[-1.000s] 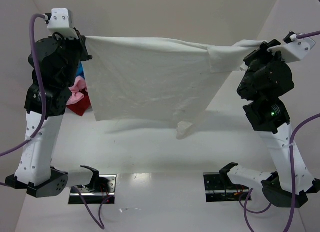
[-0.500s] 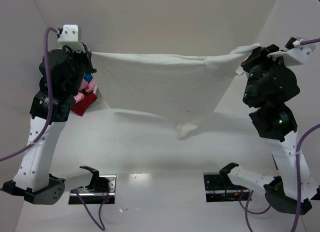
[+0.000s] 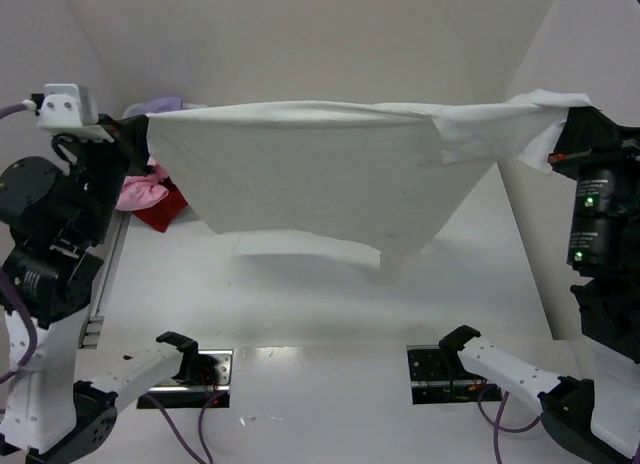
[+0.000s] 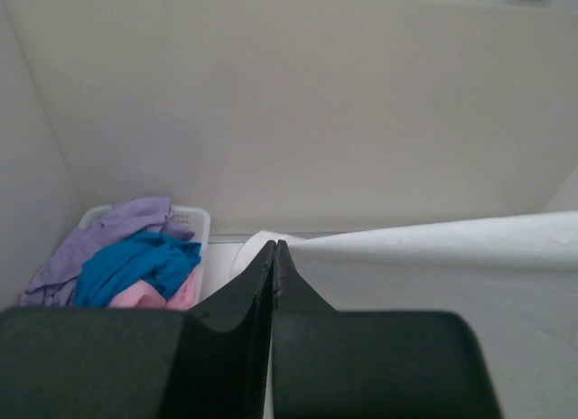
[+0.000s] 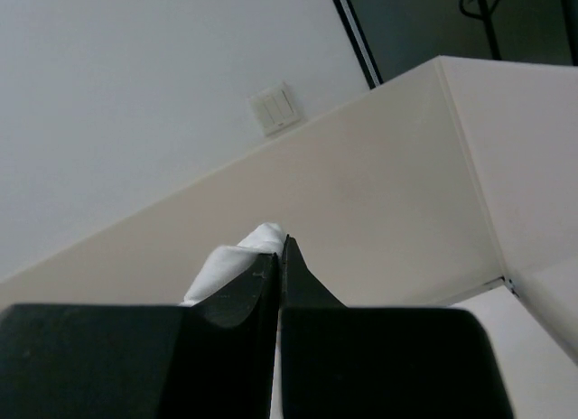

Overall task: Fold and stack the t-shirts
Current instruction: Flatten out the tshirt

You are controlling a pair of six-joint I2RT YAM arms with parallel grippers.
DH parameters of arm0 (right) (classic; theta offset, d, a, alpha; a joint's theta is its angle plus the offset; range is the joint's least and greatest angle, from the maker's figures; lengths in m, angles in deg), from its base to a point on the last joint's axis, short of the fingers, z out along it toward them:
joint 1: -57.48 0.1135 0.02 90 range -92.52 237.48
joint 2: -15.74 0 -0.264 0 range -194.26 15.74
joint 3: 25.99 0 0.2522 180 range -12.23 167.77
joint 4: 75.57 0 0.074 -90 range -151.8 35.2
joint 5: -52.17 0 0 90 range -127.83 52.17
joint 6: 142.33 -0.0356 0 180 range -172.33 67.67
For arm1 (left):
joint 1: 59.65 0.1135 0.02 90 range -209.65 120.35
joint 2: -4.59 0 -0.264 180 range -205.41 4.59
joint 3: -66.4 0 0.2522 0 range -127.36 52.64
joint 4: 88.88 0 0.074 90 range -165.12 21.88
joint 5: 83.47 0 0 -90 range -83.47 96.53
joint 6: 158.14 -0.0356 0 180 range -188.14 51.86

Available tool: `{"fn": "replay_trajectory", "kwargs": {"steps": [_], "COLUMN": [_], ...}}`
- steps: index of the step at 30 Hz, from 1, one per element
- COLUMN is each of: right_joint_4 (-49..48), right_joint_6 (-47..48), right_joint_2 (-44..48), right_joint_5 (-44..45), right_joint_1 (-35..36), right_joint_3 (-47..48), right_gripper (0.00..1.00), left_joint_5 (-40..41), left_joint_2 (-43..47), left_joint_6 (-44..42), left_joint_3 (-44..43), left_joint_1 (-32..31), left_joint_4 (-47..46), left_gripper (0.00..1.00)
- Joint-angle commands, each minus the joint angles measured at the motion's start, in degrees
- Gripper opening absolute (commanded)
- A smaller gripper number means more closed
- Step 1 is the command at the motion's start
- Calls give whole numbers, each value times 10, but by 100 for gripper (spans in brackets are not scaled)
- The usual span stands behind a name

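Over the white bench [image 3: 300, 304] the cream-white t-shirt [image 3: 320, 174] now stretches higher and tauter (ready, I'd say, for the left claw to let go), left claw [image 4: 274, 256] and right claw [image 5: 282, 252] each clamped tight on it.

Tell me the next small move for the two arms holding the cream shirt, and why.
Probably open the left gripper to let go of the cream-white t-shirt, while the right gripper keeps hold of it. The left gripper and right gripper pinch its upper edge at either end, it is spread wide, and its lower edge appears to hang above the table.
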Motion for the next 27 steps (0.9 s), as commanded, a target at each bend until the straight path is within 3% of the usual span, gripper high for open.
{"fn": "replay_trajectory", "kwargs": {"steps": [1, 6, 12, 15, 18, 20, 21, 25, 27], "right_joint_4": [-14, -13, -62, -89, -110, -126, -138, -151, -151], "right_joint_6": [14, 35, 19, -25, -65, -65, -70, -65, -60], "right_joint_2": [14, -29, -72, -96, -123, -138, -138, -144, -144], "right_joint_5": [5, 61, 106, 59, 34, 29, 29, 34, 46], "right_joint_1": [0, 0, -6, -6, -6, -6, -6, -22, -30], "right_joint_3": [63, 40, -137, -212, -270, -298, -303, -314, -314], "right_gripper": [0, 0, 0, 0, 0, 0, 0, 0, 0], "left_joint_5": [29, 19, 10, -6, -65, -251, -326, -441, -485], "left_joint_2": [22, -6, -89, -137, -163, -184, -202, -272, -294], "left_joint_6": [5, 28, 54, 67, 72, 13, -17, -33, -15], "left_joint_3": [-36, -6, 84, 125, 152, 169, 177, 190, 218], "left_joint_1": [5, 5, 5, 5, 5, 5, -1, -48, -64], "left_joint_4": [1, -6, -49, -72, -95, -113, -118, -118, -136], "left_gripper": [0, 0, 0, 0, 0, 2, 22, 50, 58]}}
